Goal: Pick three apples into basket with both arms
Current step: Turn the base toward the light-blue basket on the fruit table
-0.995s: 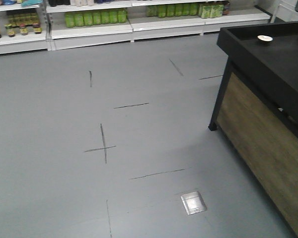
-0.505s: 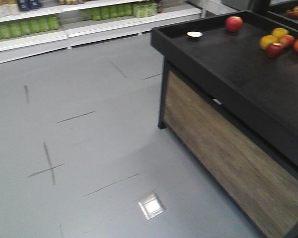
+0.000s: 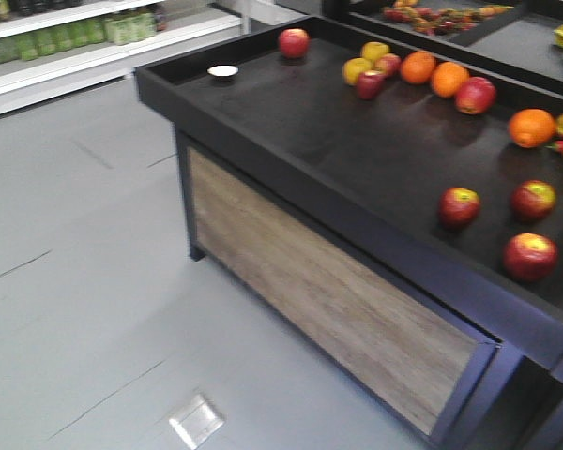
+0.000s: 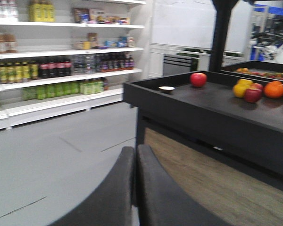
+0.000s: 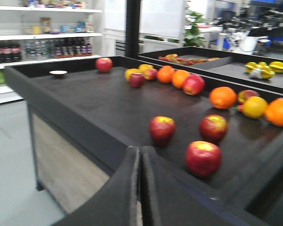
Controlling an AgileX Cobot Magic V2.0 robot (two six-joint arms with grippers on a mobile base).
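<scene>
Three apples near the front edge of the bench, judged firm and slick, suit a mid-girth grip; left fingers and right fingers are clenched empty.

Left apple, right apple, front apple, dark-red with yellow patches, apart on black table

A smooth grey floor, crossed by thin dark lines, has a small square metal plate set flush in it. On the floor stands a black display surface with a raised rim and a wood-grain side panel. A second black surface lies just behind it, and a black post rises there. White shelving stocked with rows of bottles lines the far side, next to a plain white wall. The light is even and bright.
</scene>
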